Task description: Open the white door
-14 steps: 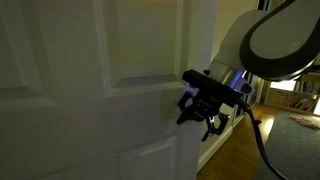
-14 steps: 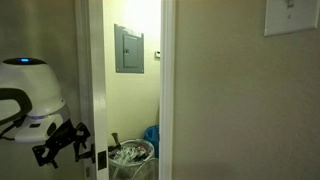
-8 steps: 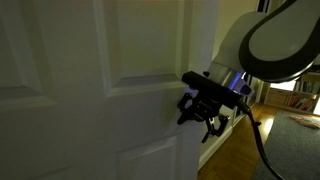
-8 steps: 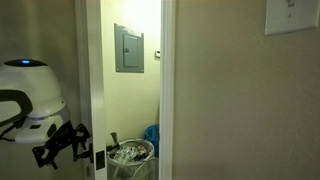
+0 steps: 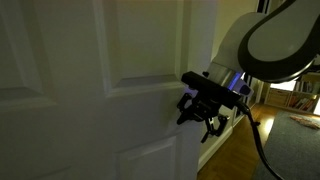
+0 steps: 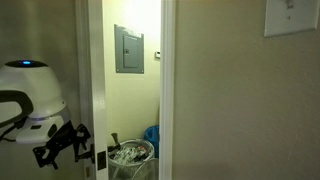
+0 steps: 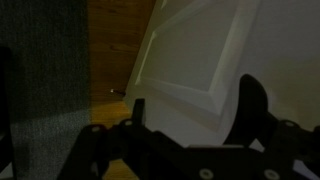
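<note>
Wrist view shows the gripper (image 7: 190,112) spread wide and holding nothing, facing the white door (image 7: 205,50) near its free edge; whether they touch cannot be told. The door stands partly open. A glancing push could likely let the fingers skid off the smooth panel past that edge.

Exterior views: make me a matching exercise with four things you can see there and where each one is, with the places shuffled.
Things:
1 gripper
2 grey wall box
3 bin
4 light switch

Places:
a on the cream wall, top corner of the picture
b low down, beyond the doorway
c at the edge of the white door
d high on the back wall

Pairs: 1-c, 2-d, 3-b, 4-a
</note>
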Motion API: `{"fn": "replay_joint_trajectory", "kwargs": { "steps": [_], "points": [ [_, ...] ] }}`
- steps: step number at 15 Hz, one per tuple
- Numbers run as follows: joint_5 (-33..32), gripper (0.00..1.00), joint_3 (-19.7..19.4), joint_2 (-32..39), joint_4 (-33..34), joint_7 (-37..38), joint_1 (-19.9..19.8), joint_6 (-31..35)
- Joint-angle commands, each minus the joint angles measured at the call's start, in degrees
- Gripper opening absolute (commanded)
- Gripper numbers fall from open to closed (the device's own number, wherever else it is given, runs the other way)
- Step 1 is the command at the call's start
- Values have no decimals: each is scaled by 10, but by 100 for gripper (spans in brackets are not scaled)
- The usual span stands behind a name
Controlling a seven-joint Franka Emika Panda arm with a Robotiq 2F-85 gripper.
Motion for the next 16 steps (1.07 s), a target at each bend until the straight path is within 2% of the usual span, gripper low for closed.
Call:
{"fn": "replay_joint_trajectory", "kwargs": {
  "steps": [1,2,4,11,16],
  "points": [
    [4,100,-10,-2,1,-9,11,-3],
    [-25,100,-17,-6,13,-14,21,-13],
    [-43,100,-23,-25,35,-12,39,-40],
    [-49,100,-27,-37,40,-9,45,-52],
    [-53,100,-4,-26,91,-42,54,-78]
  ]
}}
